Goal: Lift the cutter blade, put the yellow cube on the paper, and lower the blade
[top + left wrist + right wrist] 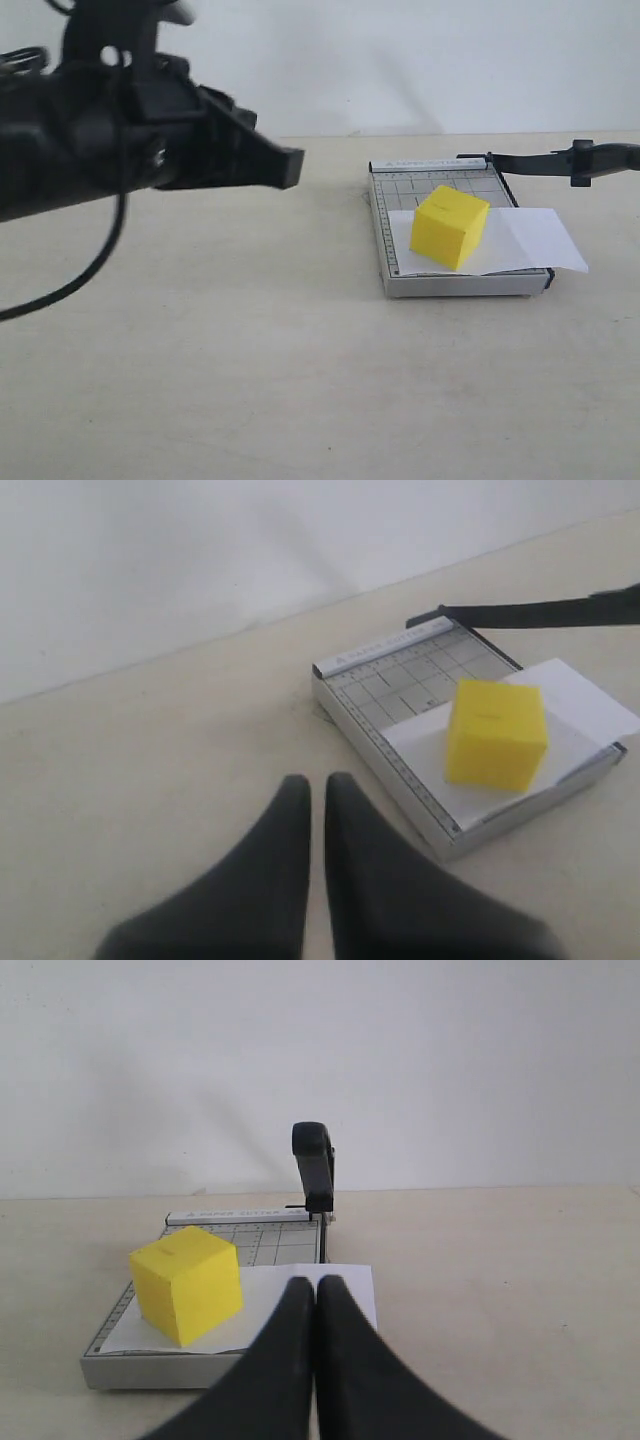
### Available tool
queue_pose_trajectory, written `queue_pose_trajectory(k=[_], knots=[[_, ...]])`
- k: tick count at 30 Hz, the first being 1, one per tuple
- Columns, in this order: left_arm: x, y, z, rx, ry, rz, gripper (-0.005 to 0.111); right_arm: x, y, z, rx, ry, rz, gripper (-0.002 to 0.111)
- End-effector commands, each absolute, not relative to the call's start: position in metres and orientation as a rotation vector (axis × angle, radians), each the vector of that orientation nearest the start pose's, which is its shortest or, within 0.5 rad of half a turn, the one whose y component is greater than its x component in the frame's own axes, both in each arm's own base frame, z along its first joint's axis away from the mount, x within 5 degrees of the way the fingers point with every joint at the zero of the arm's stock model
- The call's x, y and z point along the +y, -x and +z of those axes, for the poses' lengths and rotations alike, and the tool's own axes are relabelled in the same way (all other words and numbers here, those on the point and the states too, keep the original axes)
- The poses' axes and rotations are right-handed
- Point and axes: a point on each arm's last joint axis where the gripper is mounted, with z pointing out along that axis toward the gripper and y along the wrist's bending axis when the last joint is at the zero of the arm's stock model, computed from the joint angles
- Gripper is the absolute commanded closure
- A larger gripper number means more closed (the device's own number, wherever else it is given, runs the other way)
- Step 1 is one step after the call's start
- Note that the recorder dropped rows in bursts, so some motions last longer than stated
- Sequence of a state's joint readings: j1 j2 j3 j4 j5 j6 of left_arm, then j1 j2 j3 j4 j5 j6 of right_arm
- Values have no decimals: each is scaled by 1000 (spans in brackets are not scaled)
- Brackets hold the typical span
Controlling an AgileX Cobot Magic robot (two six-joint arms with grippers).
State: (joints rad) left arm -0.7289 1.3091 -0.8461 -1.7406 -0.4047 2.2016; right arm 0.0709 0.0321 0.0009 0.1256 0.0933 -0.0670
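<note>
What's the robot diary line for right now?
black cutter blade: raised | bright yellow cube: on white paper sheet | left gripper: shut, empty | right gripper: shut, empty

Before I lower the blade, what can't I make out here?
Right wrist view: the right gripper hides the near edge of the paper and part of the trimmer board front.
Exterior view: the cutter blade is cut off at its handle end by the right edge; right gripper out of frame.
Left wrist view: handle end cut off too.
Board lettering: too small.

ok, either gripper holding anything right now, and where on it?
Nothing held. Left gripper and right gripper are both shut empty, apart from the yellow cube on the paper.
</note>
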Motion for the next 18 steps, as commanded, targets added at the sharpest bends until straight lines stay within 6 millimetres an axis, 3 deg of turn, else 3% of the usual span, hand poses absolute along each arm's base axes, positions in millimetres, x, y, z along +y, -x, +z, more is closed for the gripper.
queue_pose_trajectory(k=[1,9,14,18], knots=[[-138,-198,294,1771,-859,114,102,5,-59,204,1601,18,106,108],[-88,-143,296,1683,-680,-2,102,5,-59,204,1592,17,105,108],[-65,-114,283,1617,-648,-59,102,3,-58,217,1449,-18,119,108],[-54,-97,270,1592,-608,-133,102,3,-58,221,1411,-122,235,108]])
